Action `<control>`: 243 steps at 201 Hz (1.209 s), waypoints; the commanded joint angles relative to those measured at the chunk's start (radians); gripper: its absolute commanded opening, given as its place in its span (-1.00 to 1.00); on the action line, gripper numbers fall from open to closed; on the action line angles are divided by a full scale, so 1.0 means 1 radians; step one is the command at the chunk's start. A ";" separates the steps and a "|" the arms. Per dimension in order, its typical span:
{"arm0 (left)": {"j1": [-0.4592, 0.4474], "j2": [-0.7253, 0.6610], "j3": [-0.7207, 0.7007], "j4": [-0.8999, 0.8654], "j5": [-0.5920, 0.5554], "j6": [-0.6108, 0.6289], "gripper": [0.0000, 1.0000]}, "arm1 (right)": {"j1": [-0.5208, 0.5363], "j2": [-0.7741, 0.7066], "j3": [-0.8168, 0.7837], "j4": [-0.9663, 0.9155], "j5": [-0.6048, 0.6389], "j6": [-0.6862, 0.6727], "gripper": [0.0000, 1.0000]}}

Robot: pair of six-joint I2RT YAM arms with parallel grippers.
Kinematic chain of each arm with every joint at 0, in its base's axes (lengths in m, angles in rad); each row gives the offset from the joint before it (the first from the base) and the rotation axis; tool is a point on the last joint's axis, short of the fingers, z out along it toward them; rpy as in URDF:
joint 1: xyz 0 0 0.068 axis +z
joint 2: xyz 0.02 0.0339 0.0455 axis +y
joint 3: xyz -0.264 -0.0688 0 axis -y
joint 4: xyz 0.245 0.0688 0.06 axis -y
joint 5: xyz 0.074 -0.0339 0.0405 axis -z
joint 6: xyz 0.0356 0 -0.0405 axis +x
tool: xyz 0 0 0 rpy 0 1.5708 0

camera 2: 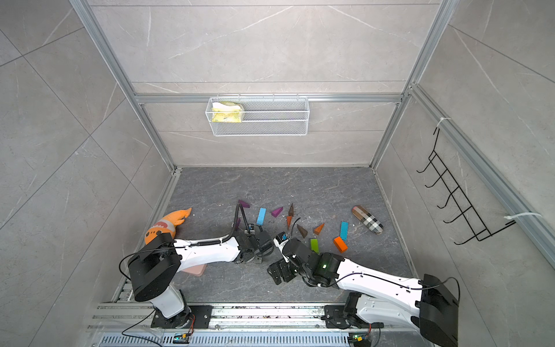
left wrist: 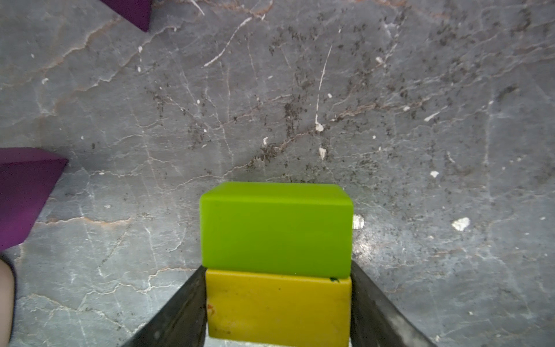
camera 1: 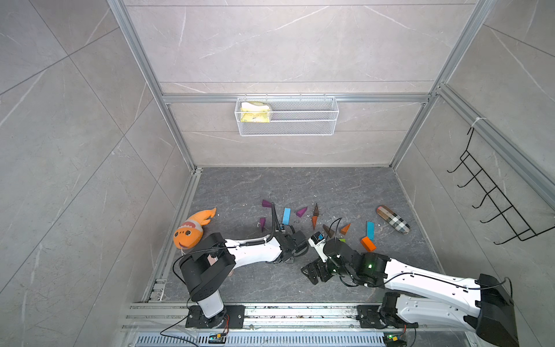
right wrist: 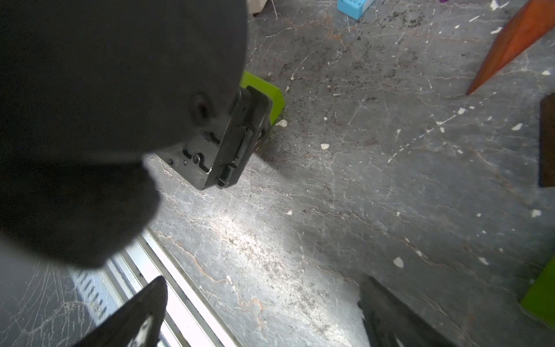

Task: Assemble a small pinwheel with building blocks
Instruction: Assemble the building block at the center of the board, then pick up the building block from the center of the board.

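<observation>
Bricks at the left fingers
Yellow brick lies between them, flush on both sides, grip unclear; green brick touches it beyond the tips, on the worktop. Right fingers spread wide, empty.

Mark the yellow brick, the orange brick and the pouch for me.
yellow brick (left wrist: 277, 306): left wrist view, middle of its facing side.
orange brick (camera 1: 368, 244): in a top view, its middle.
pouch (camera 1: 393, 219): in a top view, middle of its plaid side.
</observation>
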 commanded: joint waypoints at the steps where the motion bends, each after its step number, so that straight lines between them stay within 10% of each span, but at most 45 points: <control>1: -0.003 0.008 0.024 -0.019 -0.034 -0.002 0.46 | -0.006 0.010 -0.004 0.017 -0.011 -0.001 0.99; 141: 0.029 -0.282 0.044 -0.127 -0.121 0.237 0.61 | -0.024 0.042 0.120 -0.017 -0.003 -0.086 1.00; 243: 0.440 -0.467 -0.204 -0.111 0.151 0.354 0.48 | -0.031 0.177 0.188 0.082 -0.130 -0.128 0.99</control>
